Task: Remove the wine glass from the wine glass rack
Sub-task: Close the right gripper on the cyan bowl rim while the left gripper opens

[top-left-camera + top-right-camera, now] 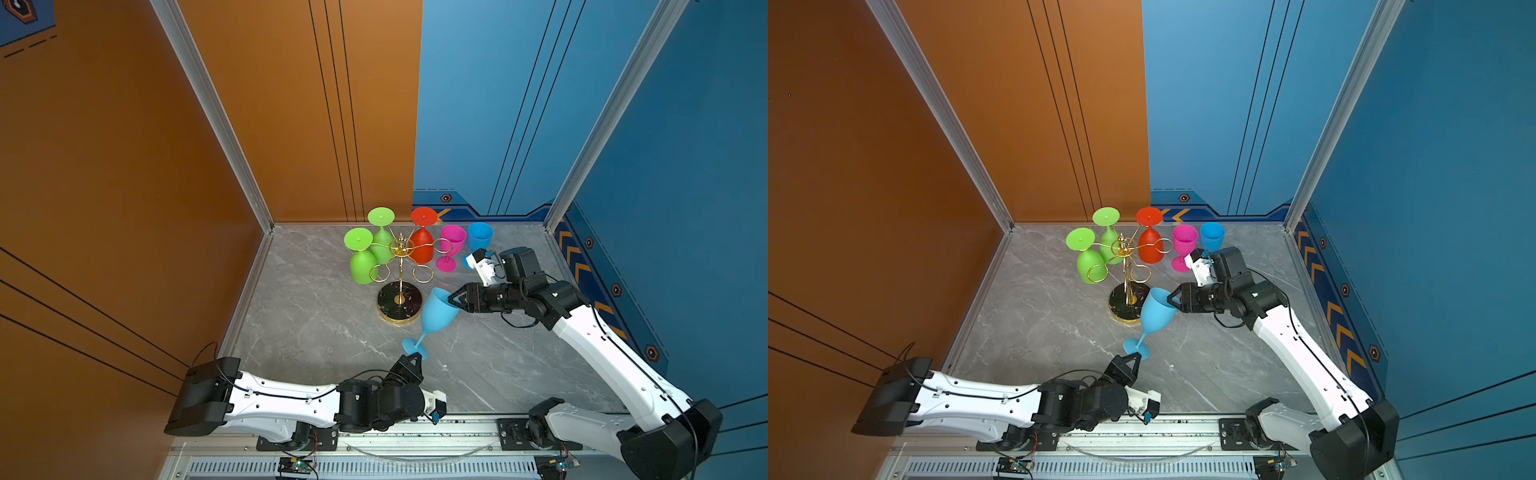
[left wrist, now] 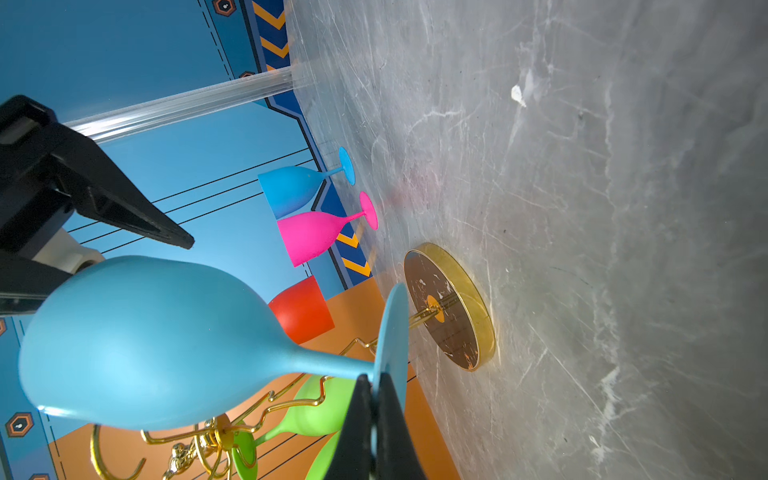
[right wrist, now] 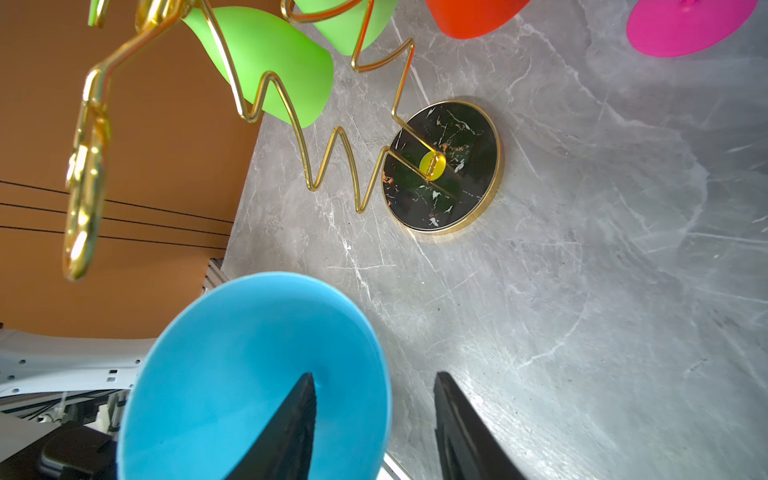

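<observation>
Left tool [image 1: 414, 357], a pair of black wedge-shaped fingers, is pinched flat on the thin round foot of the blue glass [image 1: 438, 316]. The left wrist view shows the foot's edge clamped between the two pads with no gap. Right tool [image 1: 451, 300] has its fingers partly apart and straddles the glass's rim. In the right wrist view one black finger [image 3: 286, 424] lies inside the bowl and its mate sits outside. A strip of desk shows between that outer finger and the bowl's wall, so this tool grips nothing.

The desk [image 1: 311, 332] is a smooth grey slab veined like marble. Toward its back stands the rack [image 1: 400, 270], made of thin gold wire. Its zigzag pole rises from a round black marbled base with a gold rim, and curled loops spread at the top. The blue glass is off the rack and held tilted in front of the base. Its foot is low at the left tool, and its matte tulip-shaped bowl leans up toward the right tool. Two green glasses [image 1: 362, 268] and a red glass [image 1: 423, 249] hang upside down from the loops, feet uppermost. A pink glass [image 1: 452, 240] and a second blue glass [image 1: 480, 237] stand upright just right of the rack, near the back wall.
</observation>
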